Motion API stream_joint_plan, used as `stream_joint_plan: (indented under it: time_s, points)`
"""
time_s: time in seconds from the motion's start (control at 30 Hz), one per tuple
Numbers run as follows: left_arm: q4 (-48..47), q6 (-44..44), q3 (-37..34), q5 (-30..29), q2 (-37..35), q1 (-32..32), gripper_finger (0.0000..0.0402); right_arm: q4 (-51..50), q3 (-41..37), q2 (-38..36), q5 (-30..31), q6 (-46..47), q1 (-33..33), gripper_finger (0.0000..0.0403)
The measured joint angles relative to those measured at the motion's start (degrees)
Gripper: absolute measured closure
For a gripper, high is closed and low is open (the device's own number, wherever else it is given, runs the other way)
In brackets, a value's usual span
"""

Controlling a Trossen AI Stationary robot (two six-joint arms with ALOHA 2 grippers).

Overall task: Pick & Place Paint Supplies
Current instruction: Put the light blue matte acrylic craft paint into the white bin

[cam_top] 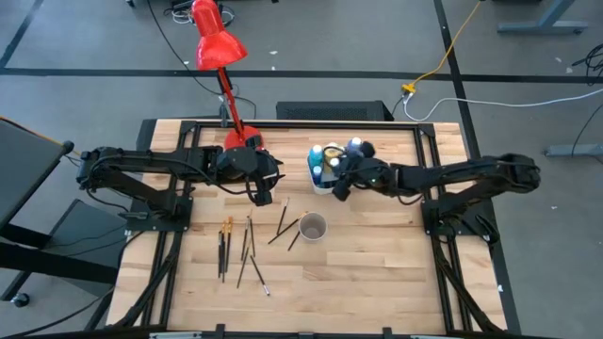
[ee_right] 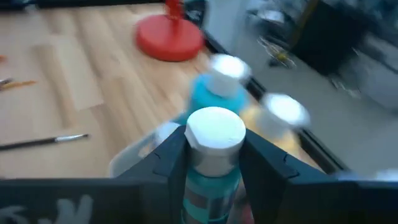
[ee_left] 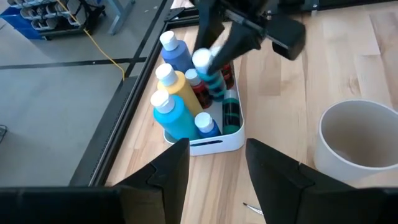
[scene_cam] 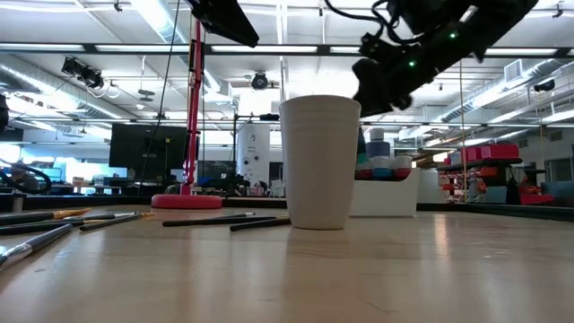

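Observation:
A white tray (ee_left: 214,142) at the table's far middle holds several paint bottles: blue (ee_left: 177,55), yellow (ee_left: 178,88), light blue (ee_left: 175,117) and smaller ones. My right gripper (ee_right: 214,140) is over the tray, shut on a teal bottle with a white cap (ee_left: 209,73). My left gripper (ee_left: 217,168) hangs open to the left of the tray (cam_top: 263,195), touching nothing. Several thin brushes (cam_top: 247,247) lie flat on the table near a white cup (cam_top: 312,227). My right gripper pinches the teal bottle just below its white cap (ee_right: 214,163), one finger on either side. The fingers come slanting down from the table's right side. The bottle hangs tilted below them in the tray, among the other bottles.
A red desk lamp stands on its round base (cam_top: 240,141) at the far edge, left of the tray, and its head reaches beyond the table. The white cup (scene_cam: 320,161) stands upright near the table's middle. Bare wood lies to the near right.

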Motion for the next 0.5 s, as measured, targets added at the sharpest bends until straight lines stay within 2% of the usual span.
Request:
stream_joint_plan:
  time_s: [0.1,0.13,0.23,0.33,0.4,0.5]
  points:
    - [0.0,0.0,0.0,0.0,0.0,0.0,0.0235,2.6,-5.1,-1.7,-2.0,6.4,-0.1,0.0275]
    - [0.0,0.0,0.0,0.0,0.0,0.0,0.0235,5.9,-7.5,-1.6,-3.6,7.6,0.0,0.0278]
    - [0.2,0.0,0.0,0.0,0.0,0.0,0.0235,19.4,-14.3,-1.0,-2.3,11.1,0.0,0.0288]
    - [0.7,0.0,0.0,0.0,0.0,0.0,0.0235,28.8,-19.1,0.3,-1.6,7.5,-0.1,0.0287]
    - [1.5,0.0,0.0,0.0,0.0,0.0,0.0235,31.1,-20.7,1.1,-1.1,2.2,0.0,0.0280]
    - [2.5,0.1,0.0,0.0,0.0,0.0,0.0235,31.8,-21.3,2.5,4.0,2.8,0.1,0.0275]
